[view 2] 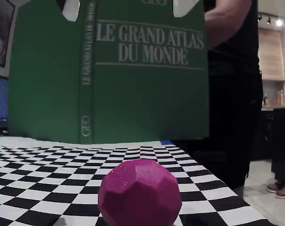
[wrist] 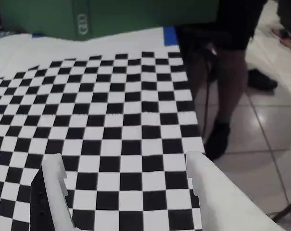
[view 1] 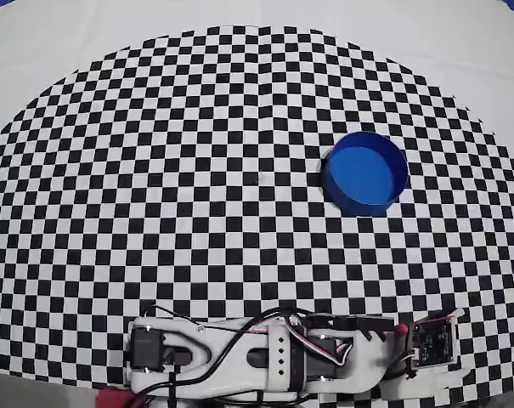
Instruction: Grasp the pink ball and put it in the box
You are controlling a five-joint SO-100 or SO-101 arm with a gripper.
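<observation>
Judging by its faceted matte skin, the ball (view 2: 139,194) looks light, rigid, grippy: pinch across its middle. Gripper (wrist: 126,192) spread wide, empty; box (view 1: 366,172) at two o'clock overhead.

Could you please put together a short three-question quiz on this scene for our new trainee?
1. True or false: the pink ball already lies inside the box.
2. In the wrist view, what shows between the fingers of the gripper? A) the ball B) bare checkered cloth C) the box
3. What title is printed on the green book in the fixed view?

Key:
1. False; the overhead view shows the blue tub empty.
2. B; the jaws stand apart with only cloth between them.
3. Le Grand Atlas du Monde.
</observation>
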